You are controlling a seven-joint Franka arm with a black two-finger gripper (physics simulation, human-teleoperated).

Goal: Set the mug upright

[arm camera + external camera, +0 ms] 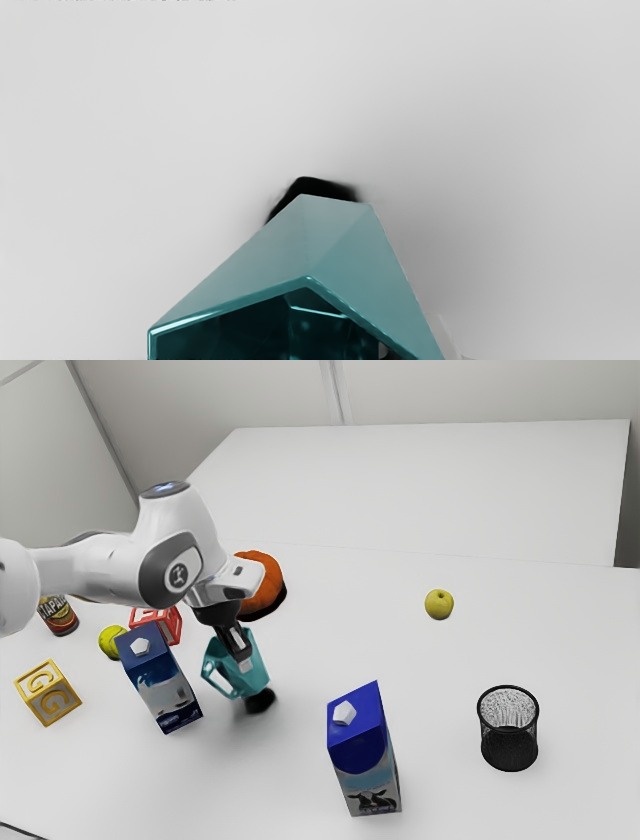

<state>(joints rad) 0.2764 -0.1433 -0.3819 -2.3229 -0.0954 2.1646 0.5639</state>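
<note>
The jaws (243,657) pinch the teal mug (258,674) near its open mouth. The mug leans, mouth up toward the arm, handle on the exterior view's left, base low over the white desk (520,645) beside a dark shadow (311,186); I cannot tell if it touches. Near the jaws, on their far side in the exterior view, sits an orange pumpkin (259,580). To that view's left of them stand a blue-topped carton (163,685) and a red block (158,624), then a yellow-green ball (111,642). A second carton (362,755) stands nearer the exterior camera. Well away from the jaws are a can (59,617), a yellow block (48,693), a yellow apple (439,604) and, farthest, a black mesh basket (509,750).
</note>
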